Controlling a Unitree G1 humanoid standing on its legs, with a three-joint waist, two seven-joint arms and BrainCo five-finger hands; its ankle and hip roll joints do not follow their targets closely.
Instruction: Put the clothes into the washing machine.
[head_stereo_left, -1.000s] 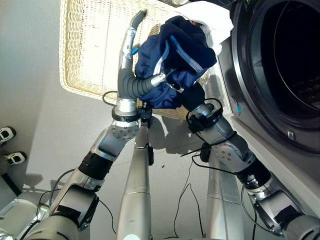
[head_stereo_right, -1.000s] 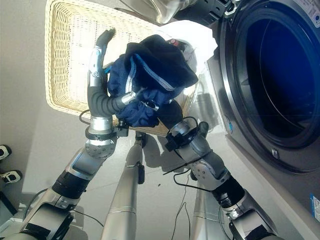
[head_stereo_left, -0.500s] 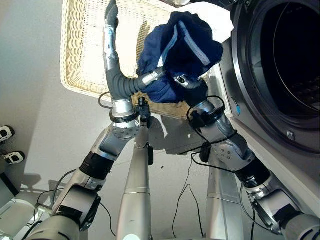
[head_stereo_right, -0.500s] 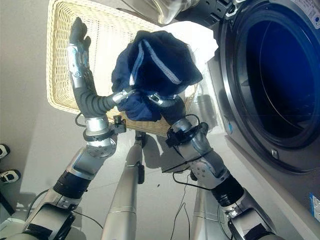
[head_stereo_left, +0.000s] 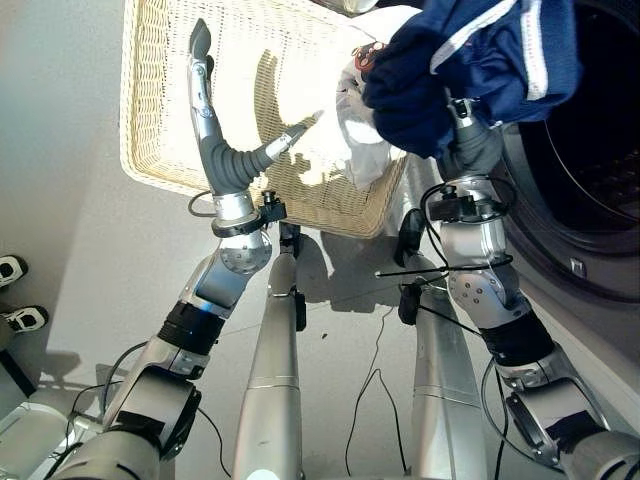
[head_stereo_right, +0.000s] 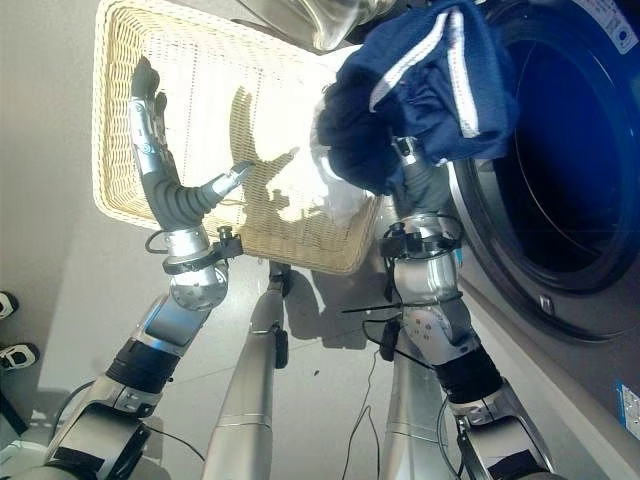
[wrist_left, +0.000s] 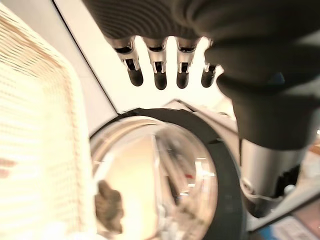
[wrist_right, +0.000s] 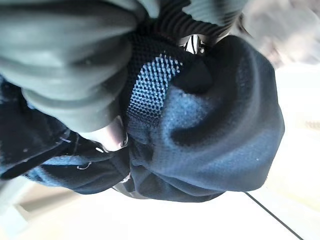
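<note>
Navy garment (head_stereo_left: 480, 60) in right hand (wrist_right: 107, 137)

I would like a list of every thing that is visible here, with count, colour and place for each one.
Garment: one, dark blue with white stripes, bunched on the right hand, held up before the washing machine's opening.
Cloth: one, white, lying in the basket at the end nearest the machine.
Basket: one, pale wicker, on the floor beside the machine.
Washing machine: one, dark round opening, on the robot's right.
Shoes: two, white and black, at the floor's left edge.
Left hand: one, silver, fingers straight, raised over the basket.
Right hand: one, wrapped in the garment.
</note>
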